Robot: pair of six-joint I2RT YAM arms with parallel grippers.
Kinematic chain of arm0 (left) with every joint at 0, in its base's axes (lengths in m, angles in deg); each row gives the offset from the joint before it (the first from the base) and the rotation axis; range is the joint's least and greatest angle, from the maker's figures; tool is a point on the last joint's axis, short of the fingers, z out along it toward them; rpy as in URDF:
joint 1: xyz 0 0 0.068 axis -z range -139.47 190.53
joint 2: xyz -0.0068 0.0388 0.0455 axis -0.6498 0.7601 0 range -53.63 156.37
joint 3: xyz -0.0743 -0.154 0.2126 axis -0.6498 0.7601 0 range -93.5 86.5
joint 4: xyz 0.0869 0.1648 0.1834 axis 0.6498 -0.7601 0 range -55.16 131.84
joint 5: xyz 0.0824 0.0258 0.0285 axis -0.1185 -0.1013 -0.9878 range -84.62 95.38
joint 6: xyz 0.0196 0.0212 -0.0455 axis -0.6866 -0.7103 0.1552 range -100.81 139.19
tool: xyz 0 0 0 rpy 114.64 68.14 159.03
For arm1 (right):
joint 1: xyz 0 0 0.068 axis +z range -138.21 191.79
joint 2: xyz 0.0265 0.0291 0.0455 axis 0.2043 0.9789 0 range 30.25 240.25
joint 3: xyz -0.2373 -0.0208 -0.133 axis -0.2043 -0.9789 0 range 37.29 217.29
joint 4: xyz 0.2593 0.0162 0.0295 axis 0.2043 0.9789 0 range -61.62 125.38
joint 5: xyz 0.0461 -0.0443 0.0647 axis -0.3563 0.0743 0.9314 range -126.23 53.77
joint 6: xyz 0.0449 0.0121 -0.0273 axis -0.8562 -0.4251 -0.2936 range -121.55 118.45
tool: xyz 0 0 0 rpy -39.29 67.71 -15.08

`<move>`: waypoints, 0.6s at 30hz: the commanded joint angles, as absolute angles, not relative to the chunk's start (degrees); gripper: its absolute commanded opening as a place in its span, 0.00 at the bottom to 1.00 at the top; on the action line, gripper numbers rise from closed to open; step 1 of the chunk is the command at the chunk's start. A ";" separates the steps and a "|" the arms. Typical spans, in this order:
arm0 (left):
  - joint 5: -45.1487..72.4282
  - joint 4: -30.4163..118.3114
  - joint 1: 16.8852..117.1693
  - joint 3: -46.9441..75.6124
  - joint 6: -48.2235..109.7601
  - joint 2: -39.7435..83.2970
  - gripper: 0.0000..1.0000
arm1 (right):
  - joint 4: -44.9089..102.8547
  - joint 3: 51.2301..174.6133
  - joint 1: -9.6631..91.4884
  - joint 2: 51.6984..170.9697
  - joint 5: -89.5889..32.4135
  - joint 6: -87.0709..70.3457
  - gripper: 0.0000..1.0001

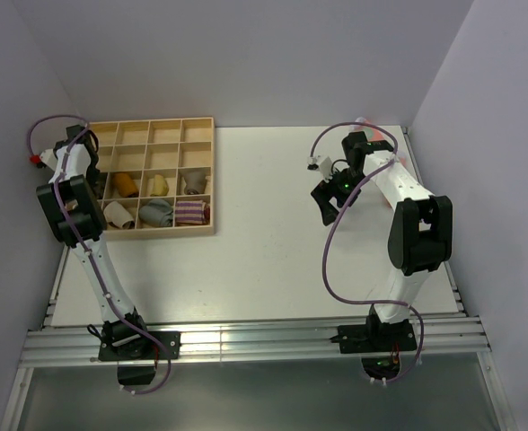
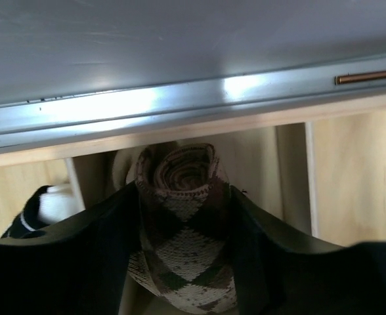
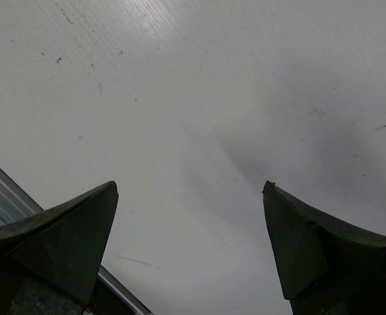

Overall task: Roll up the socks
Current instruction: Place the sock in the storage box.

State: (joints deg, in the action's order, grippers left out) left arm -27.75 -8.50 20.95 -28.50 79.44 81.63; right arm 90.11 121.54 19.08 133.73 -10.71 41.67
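In the left wrist view the socks are a tight tan roll with dark brown argyle diamonds, its spiral end facing the camera. My left gripper is opening around the roll, one dark finger at each side, inside a wooden compartment at the tray's left edge. From above, the left arm hides that gripper and the roll. My right gripper hangs open over the bare white table at the right, with nothing between its fingers.
The wooden divided tray sits at the back left. It holds several other rolled socks, among them a purple-striped one and a grey-blue one. A metal rail runs just beyond the tray's left side. Walls close in left and right.
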 commanded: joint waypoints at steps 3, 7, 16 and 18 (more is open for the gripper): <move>-23.80 -18.10 20.05 -28.81 75.62 80.94 0.62 | 89.81 122.54 19.52 133.88 -10.74 42.49 0.98; -23.28 -17.83 20.05 -28.98 75.62 79.88 0.69 | 89.81 122.54 19.61 133.88 -10.83 42.57 0.98; -22.39 -18.97 20.23 -32.41 75.44 78.82 0.69 | 89.64 122.98 19.61 134.23 -11.00 42.57 0.98; -21.87 -19.15 20.22 -33.46 75.00 78.91 0.77 | 89.73 123.24 19.61 134.32 -10.92 42.57 0.98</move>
State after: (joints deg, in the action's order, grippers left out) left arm -23.96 -13.49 20.78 -30.62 76.95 81.06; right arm 90.11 121.56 19.16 133.78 -10.75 41.83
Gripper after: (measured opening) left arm 0.727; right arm 0.981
